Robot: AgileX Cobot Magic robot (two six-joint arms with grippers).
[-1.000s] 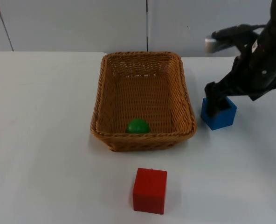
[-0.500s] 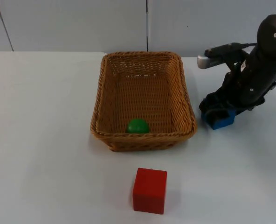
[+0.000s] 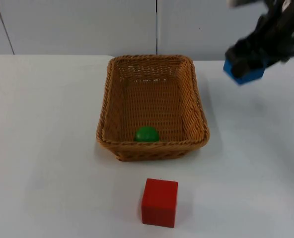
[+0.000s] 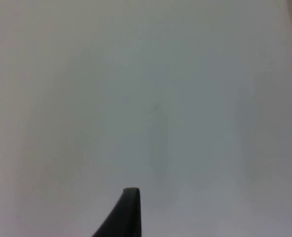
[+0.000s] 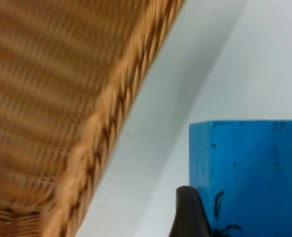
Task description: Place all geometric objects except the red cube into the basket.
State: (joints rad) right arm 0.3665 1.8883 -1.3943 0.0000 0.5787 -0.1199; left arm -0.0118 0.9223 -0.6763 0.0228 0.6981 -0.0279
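The right gripper (image 3: 246, 67) is clamped on the blue cube (image 3: 244, 73) and holds it up in the air off the far right corner of the wicker basket (image 3: 201, 130). From the right wrist camera the blue cube (image 5: 247, 173) sits pinched against the black finger, with the woven rim of the basket (image 5: 101, 143) just beside it and bare counter (image 5: 205, 74) between them. So the basket lies to the left of the held cube and a little nearer; I would judge the coming move to be a carry leftward over the rim, then a release above the weave. The right arm is plainly the nearer one for this.

A green ball (image 3: 147, 134) already lies inside the basket against its near wall. The red cube (image 3: 160, 202) stands on the counter just in front of the basket, well apart from the gripper.

The left gripper (image 4: 128, 212) waits over plain white counter; it is open.

I can read no labels or writing on anything.
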